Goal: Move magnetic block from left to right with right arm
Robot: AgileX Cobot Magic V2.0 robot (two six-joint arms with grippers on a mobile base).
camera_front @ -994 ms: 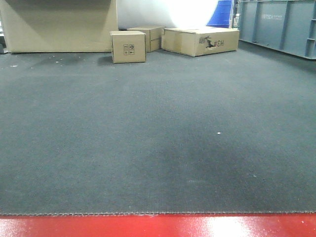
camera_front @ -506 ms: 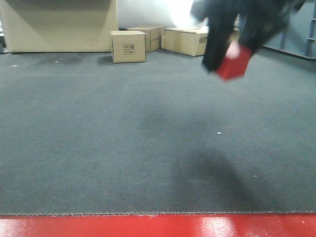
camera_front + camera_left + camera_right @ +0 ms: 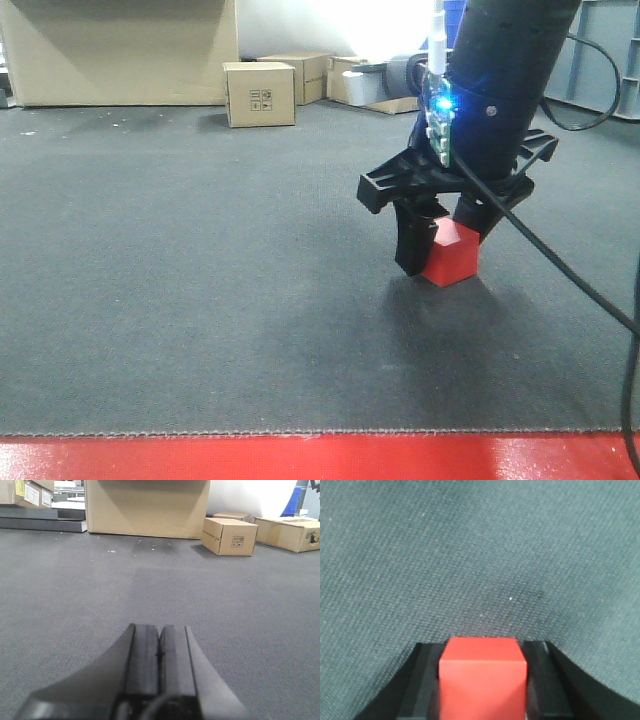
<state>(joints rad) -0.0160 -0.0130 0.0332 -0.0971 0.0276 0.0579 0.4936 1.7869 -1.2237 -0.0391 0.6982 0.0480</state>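
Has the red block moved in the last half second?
Yes. The block, held in the right gripper, dropped from level with the cardboard boxes down to the carpet.

A warehouse-like workshop is suggested: brown cardboard boxes [image 3: 259,94] are stacked at the upper left, dark grey carpet [image 3: 200,300] is laid, and a red floor strip [image 3: 300,458] is seen below.

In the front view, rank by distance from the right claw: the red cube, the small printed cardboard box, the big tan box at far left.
1. Small matte red cube, held in the right claw.
2. Small printed cardboard box, back left.
3. Big tan cardboard box, far left corner.
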